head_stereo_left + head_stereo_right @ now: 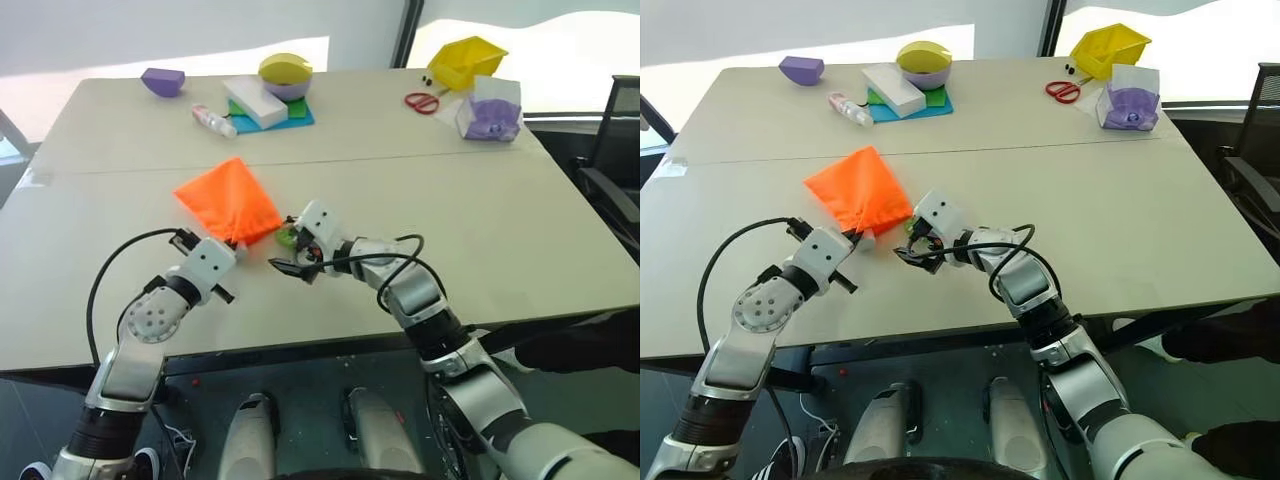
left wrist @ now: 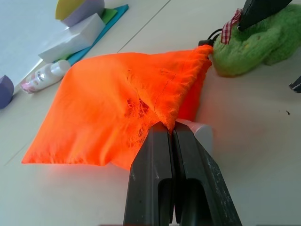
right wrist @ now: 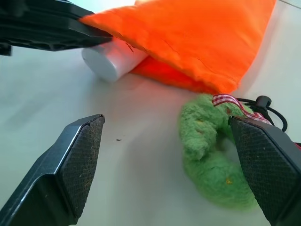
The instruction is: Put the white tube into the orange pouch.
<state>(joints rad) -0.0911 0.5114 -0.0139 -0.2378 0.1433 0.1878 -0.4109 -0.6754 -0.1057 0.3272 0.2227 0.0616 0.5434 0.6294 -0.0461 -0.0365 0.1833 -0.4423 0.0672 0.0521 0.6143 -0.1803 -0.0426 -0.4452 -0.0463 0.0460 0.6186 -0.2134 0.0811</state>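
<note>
Left wrist view, nearest first: the left gripper (image 2: pixel 175 136) has its jaws clenched on the gathered hem of the orange pouch (image 2: pixel 108 113), lifting the upper lip of the mouth off the tabletop (image 2: pixel 263 141). Directly under that pinched edge the round cap end of the white tube (image 2: pixel 200 133) pokes out of the opening, so the tube looks mostly inside the pouch with its last part not yet in.

In the right wrist view the right gripper (image 3: pixel 169 165) stands with its jaws released and wide apart, holding nothing; between them lie the fuzzy green ring (image 3: pixel 211 155) with its dark cord, and beyond that the tube's cap (image 3: pixel 110 61) under the orange lip.

To finish the step well, the left jaws should keep the lip raised and steady, since any slack would let the fabric drop over the cap and block it. The right gripper would do best to close on the green ring, which sits between it and the tube, and pull it away to the right, then meet the cap squarely and nudge it along the tube's own axis into the pouch. A push off-axis would likely roll the tube sideways out of the mouth, or drag the whole pouch across the smooth tabletop.

Farther back, well apart from this work, sit a small white bottle (image 1: pixel 213 120), a white block (image 1: pixel 262 102) and red scissors (image 1: pixel 422 102).
</note>
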